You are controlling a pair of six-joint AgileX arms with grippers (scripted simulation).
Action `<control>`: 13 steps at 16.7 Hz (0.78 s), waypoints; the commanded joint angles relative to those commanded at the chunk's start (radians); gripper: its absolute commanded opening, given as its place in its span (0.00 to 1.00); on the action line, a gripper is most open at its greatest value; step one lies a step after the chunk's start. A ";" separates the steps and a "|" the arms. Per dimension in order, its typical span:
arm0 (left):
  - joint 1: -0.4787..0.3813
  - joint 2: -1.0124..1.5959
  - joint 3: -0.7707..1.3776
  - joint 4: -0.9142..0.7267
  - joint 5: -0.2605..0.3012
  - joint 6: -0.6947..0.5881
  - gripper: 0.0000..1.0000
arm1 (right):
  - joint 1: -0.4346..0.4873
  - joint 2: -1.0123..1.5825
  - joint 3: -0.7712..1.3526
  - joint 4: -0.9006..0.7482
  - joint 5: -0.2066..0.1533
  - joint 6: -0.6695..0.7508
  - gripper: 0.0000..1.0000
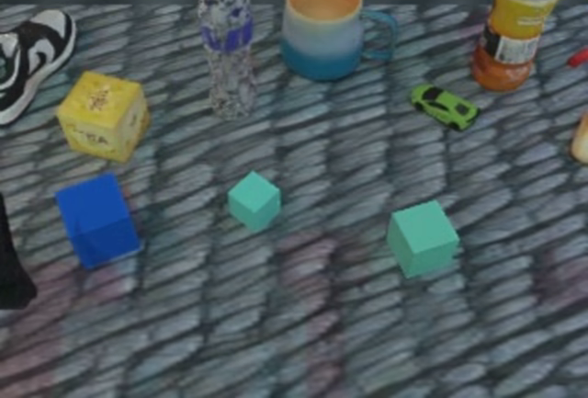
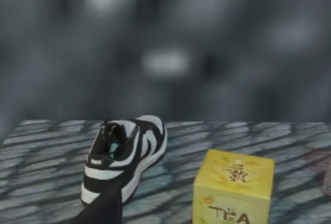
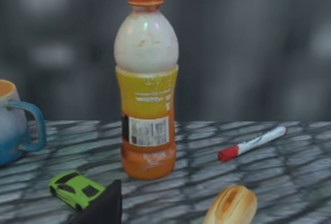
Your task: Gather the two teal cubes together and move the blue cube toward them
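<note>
the left arm (image 1: 11, 265) shows only as a dark shape at the table's left edge, and i cannot tell its gripper's state; the right gripper is out of view. just right of that arm sits the blue cube (image 1: 96, 220), near the yellow tea cube (image 1: 102, 115). the smaller teal cube (image 1: 254, 200) lies mid-table, the larger teal cube (image 1: 422, 238) well apart to its right.

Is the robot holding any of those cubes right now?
No. Both teal cubes and the blue cube sit free on the table, no gripper touching them.
</note>
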 joint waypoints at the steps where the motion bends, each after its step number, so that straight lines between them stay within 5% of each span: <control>1: 0.000 0.000 0.000 0.000 0.000 0.000 1.00 | 0.000 0.000 0.000 0.000 0.000 0.000 1.00; 6: -0.028 0.102 0.102 -0.067 -0.001 0.011 1.00 | 0.000 0.000 0.000 0.000 0.000 0.000 1.00; 13: -0.169 0.686 0.619 -0.379 0.003 0.065 1.00 | 0.000 0.000 0.000 0.000 0.000 0.000 1.00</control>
